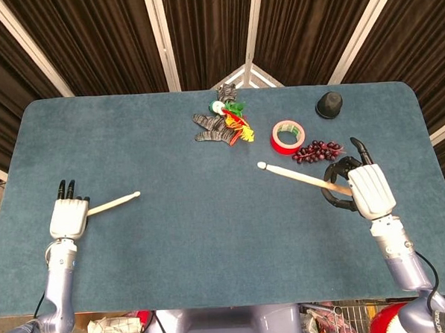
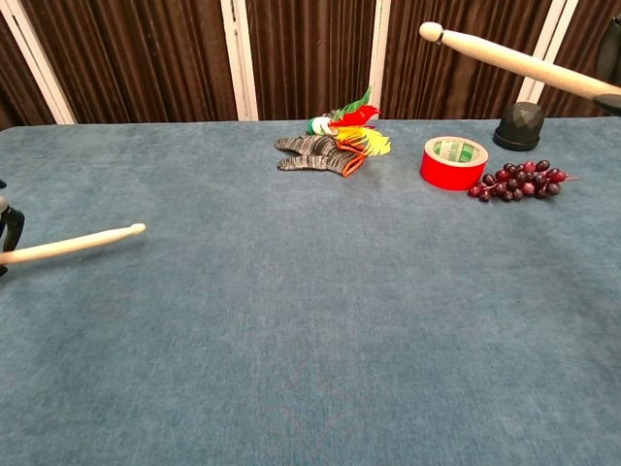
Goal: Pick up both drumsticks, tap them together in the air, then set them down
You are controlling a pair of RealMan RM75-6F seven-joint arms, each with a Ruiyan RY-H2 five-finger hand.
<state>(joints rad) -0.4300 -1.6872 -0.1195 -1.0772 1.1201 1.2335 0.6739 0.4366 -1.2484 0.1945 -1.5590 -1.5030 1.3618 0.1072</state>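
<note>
Two pale wooden drumsticks are in play. My left hand (image 1: 68,218) at the table's left edge holds one drumstick (image 1: 114,203) by its butt, tip pointing right and raised slightly off the cloth; the same left drumstick (image 2: 70,244) enters the chest view from the left edge. My right hand (image 1: 365,189) at the right side grips the other drumstick (image 1: 296,175), held well above the table with its tip pointing left. That right drumstick (image 2: 514,61) crosses the top right of the chest view, where only a sliver of the right hand (image 2: 609,100) shows.
At the back middle lies a striped glove with a colourful toy (image 1: 222,122). A red tape roll (image 1: 286,135), a bunch of dark grapes (image 1: 317,150) and a black knob (image 1: 329,104) sit at the back right, close to my right hand. The blue table (image 1: 211,234) spans both views.
</note>
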